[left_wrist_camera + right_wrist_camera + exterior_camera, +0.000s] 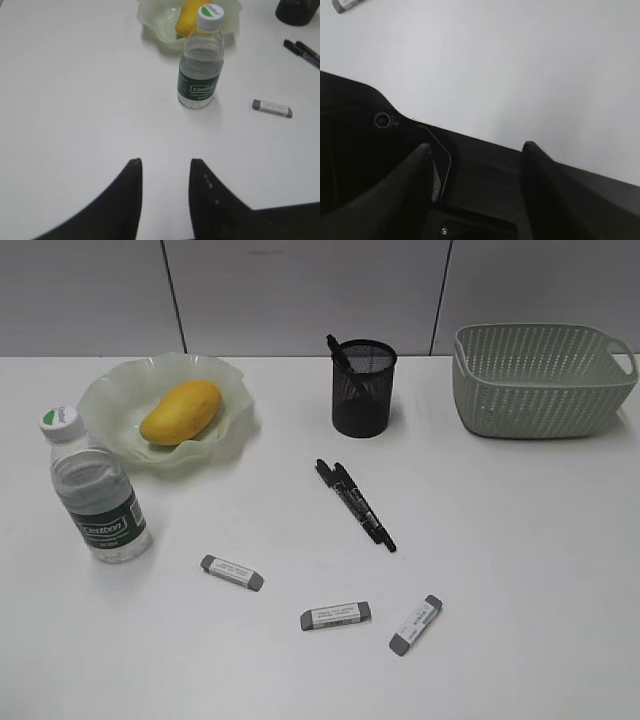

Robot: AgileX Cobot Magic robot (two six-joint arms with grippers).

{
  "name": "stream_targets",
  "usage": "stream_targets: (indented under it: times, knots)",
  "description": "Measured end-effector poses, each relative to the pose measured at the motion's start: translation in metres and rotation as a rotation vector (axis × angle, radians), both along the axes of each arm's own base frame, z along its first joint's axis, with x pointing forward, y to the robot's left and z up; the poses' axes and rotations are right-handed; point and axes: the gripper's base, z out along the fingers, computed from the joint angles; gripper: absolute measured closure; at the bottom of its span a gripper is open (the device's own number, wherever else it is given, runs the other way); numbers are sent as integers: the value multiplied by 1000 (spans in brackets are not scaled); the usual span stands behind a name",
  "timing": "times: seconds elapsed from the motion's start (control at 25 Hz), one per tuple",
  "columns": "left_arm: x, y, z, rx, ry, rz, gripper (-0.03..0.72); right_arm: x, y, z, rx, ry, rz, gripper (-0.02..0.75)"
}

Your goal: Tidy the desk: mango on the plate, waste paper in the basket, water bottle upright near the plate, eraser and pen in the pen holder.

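The yellow mango (181,411) lies on the ruffled pale green plate (115,390). Just left of and in front of the plate, the water bottle (97,490) stands upright. The black mesh pen holder (363,388) has one pen in it. Two black pens (356,504) lie side by side mid-desk. Three grey erasers (232,572) (336,615) (415,624) lie toward the front. The basket (540,378) sits at the back right. No waste paper shows. My left gripper (165,161) hangs open and empty well short of the bottle (200,60). My right gripper (477,146) is open and empty over dark robot parts.
In the left wrist view the plate (160,22), mango (186,17), one eraser (271,107), the pens (302,50) and the pen holder (297,10) lie beyond the bottle. An eraser's end (347,4) shows at the top left of the right wrist view. Neither arm shows in the exterior view.
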Motion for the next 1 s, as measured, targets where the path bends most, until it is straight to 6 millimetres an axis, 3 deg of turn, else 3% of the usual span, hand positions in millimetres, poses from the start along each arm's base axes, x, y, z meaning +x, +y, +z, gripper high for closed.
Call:
stream_targets:
  times: [0.2, 0.36, 0.52, 0.72, 1.0]
  knots:
    - [29, -6, 3, 47, 110, -35, 439, -52, -25, 11, 163, -334, 1, 318]
    - [56, -16, 18, 11, 115, -82, 394, -77, -37, 11, 235, -507, 12, 328]
    - [90, -28, 27, -48, 137, -129, 359, -87, -43, 9, 260, -597, 14, 334]
    - [148, -52, 10, -90, 254, -199, 355, -87, -43, 10, 256, -609, 18, 335]
    - [206, -132, -12, -100, 316, -368, 355, -87, -43, 10, 255, -611, 21, 335]
